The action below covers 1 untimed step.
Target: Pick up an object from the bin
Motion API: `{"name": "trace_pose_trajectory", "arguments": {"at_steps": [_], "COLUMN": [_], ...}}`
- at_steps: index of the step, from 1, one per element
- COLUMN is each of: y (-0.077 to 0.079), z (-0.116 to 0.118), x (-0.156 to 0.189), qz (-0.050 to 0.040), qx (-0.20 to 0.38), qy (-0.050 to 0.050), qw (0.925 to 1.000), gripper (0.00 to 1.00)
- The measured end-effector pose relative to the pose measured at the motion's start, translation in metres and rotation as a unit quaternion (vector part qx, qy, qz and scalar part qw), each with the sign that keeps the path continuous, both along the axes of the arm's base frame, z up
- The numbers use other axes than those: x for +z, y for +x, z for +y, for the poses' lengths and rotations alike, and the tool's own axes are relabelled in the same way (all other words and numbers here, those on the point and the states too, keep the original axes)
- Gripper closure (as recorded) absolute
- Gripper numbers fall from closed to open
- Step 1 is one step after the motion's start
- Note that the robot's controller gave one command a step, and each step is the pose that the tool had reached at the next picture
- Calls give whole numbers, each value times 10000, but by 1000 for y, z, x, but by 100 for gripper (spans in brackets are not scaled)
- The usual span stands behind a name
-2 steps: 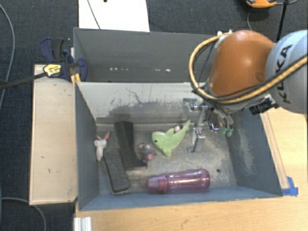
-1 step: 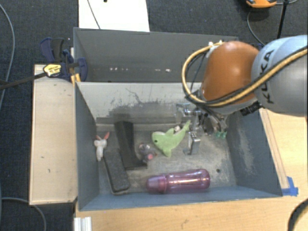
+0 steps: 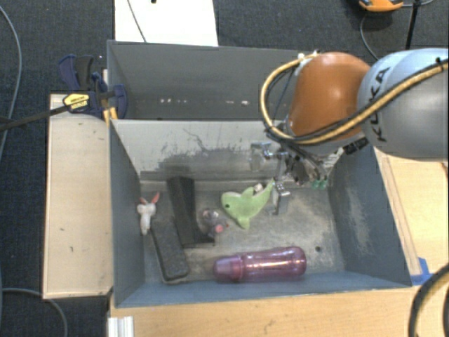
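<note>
Grasp step | jaws at tail of green fish-shaped toy (image 3: 242, 207), middle of bin (image 3: 359, 220); apart or together, we cannot tell | we advise: straddle the tail, lift straight.

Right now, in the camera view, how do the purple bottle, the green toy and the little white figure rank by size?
1. Purple bottle, clearly the longest.
2. Green toy, noticeably shorter.
3. White figure, the smallest.
The differences look plain, so nearness to the camera hardly matters.
</note>
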<state>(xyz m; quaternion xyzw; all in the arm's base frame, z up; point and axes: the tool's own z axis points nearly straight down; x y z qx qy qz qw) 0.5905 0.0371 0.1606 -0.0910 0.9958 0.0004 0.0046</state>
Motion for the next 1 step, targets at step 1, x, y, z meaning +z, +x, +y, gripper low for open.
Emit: {"name": "trace_pose_trajectory", "arguments": {"at_steps": [1], "y": [-1], "z": [-9], "x": [-28], "qz": [5], "qx": [136], "qy": [-4], "qw": [9999], "gripper": [0]}}
